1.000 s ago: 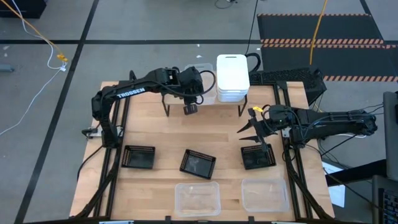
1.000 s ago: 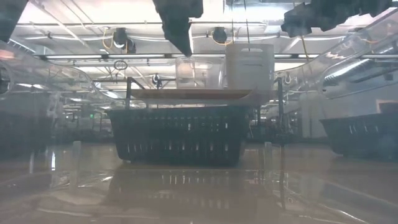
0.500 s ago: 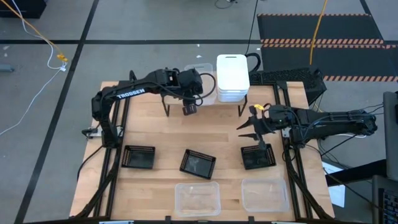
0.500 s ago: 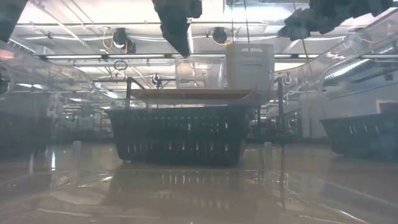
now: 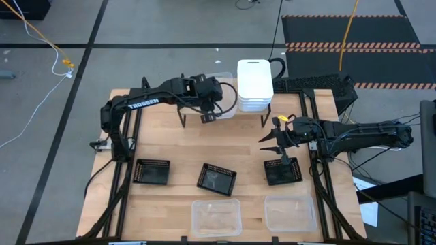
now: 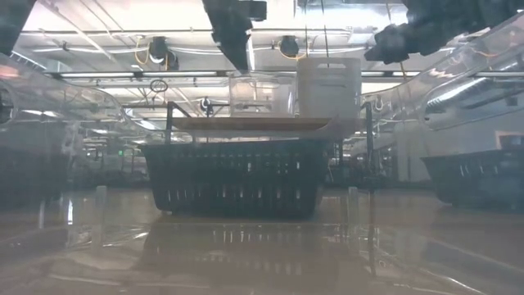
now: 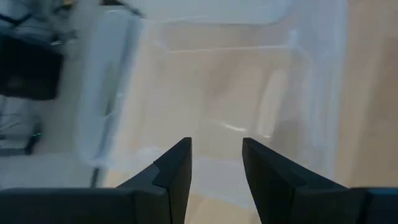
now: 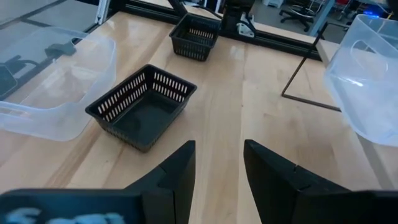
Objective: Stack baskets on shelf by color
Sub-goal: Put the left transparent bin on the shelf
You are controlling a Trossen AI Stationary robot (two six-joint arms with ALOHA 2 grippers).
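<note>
Left gripper [image 5: 206, 116], fingers apart, has drawn back from the clear basket [image 5: 223, 94], apparently now resting on the shelf [image 6: 246, 124]; right gripper [image 5: 281, 145] waits open.

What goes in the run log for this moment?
left end effector: open over clear translucent plastic basket on light-wood shelf | right end effector: open above black mesh basket

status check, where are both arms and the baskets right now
Left gripper open at clear basket on shelf. Right gripper open, empty, above black basket. White stack shelved. Nothing blocking.
</note>
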